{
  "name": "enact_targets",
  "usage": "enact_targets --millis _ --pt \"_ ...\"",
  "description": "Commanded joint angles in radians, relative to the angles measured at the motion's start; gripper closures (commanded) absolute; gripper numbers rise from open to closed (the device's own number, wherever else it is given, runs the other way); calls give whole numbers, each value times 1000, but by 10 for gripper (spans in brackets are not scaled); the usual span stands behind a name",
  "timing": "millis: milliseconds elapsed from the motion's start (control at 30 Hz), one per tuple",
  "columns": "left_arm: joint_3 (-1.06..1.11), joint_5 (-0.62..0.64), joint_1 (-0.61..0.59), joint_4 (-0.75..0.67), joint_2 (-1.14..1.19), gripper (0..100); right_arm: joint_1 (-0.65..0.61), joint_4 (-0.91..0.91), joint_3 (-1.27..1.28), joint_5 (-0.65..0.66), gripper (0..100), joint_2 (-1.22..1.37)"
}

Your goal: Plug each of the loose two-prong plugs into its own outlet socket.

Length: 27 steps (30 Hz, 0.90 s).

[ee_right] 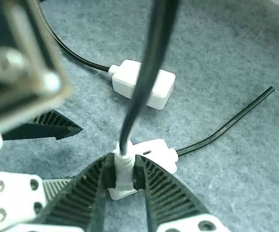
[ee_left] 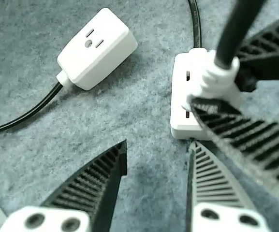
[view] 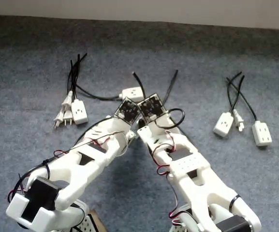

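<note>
R gripper [ee_right: 124, 162] clenched on plug [ee_right: 120, 189], upright atop outlet socket [ee_right: 157, 149]. L gripper [ee_left: 157, 144] spread open, just beside socket. Step: insertion; seating unconfirmed. Next likely reqs prong alignment, straight downward press.

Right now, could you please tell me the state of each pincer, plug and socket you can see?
left pincer: open, empty.
right pincer: shut on the held plug.
held plug: upright on the near socket; seating unclear.
near socket: plug on its face.
far socket: slots empty.
left-side plugs: loose, unplugged.
left-side socket: empty.
right-side plug: loose, unplugged.
right-side sockets: both empty.
</note>
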Motion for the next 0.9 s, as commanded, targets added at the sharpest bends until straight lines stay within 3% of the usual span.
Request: enact_targets --millis 0,467,867 --pt "-28 -6 -12 -12 -5 787 -7 8 -10 -9 991 -38" --pt "120 -6 -151 -11 -197 787 -12 4 -13 48 991 -38" --pt "108 -6 -151 -17 -171 787 -73 7 -48 94 991 -24"
